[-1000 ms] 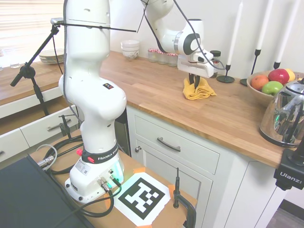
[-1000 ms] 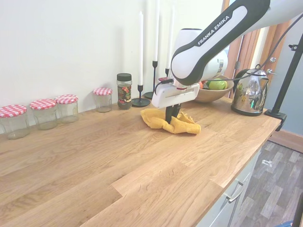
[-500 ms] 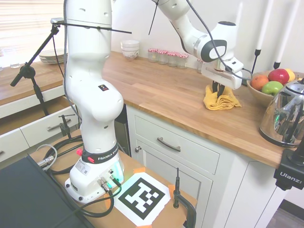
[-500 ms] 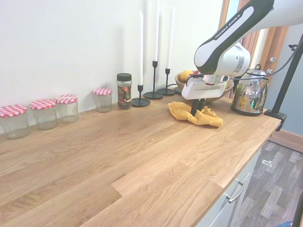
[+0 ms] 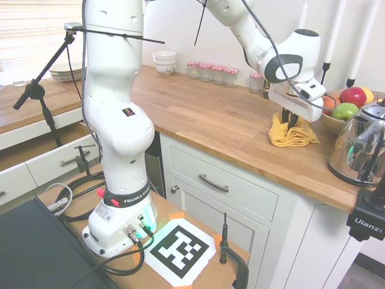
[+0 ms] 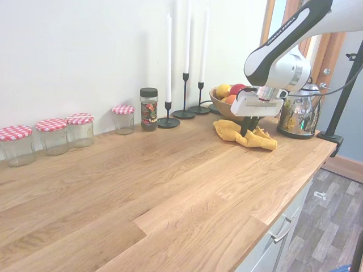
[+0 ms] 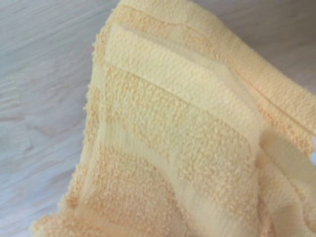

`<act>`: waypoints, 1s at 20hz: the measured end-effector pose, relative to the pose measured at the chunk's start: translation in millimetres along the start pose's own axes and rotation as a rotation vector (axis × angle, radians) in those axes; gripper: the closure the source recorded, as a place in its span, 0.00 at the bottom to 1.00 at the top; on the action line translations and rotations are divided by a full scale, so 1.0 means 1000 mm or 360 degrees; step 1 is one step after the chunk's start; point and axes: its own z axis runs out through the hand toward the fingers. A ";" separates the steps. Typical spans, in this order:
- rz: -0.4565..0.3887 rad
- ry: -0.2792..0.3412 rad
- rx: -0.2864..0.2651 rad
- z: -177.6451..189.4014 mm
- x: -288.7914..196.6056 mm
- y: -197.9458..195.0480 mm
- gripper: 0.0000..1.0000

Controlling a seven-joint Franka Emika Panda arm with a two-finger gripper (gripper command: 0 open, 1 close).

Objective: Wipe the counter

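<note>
The counter (image 5: 204, 120) (image 6: 142, 181) is a long warm-brown butcher-block top over white cabinets. A crumpled yellow cloth (image 5: 292, 135) (image 6: 245, 136) lies on it near the fruit bowl. My gripper (image 5: 290, 122) (image 6: 247, 127) points straight down into the middle of the cloth, fingers shut on a fold and pressing it to the wood. The wrist view is filled with the cloth's (image 7: 187, 138) terry weave over pale wood grain.
A wooden fruit bowl (image 5: 325, 117) (image 6: 224, 107) and a steel kettle (image 5: 361, 150) (image 6: 298, 113) stand close beside the cloth. Black candlesticks (image 6: 168, 120), a spice jar (image 6: 149, 109) and checked-lid jars (image 6: 54, 136) line the wall. Stacked white bowls (image 5: 165, 62) sit far back.
My gripper has dragged the yellow cloth along the counter toward the fruit bowl and kettle, away from the jars, keeping hold of it throughout.
</note>
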 end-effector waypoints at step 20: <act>0.0012 0.0017 0.0008 -0.016 -0.018 0.022 0.00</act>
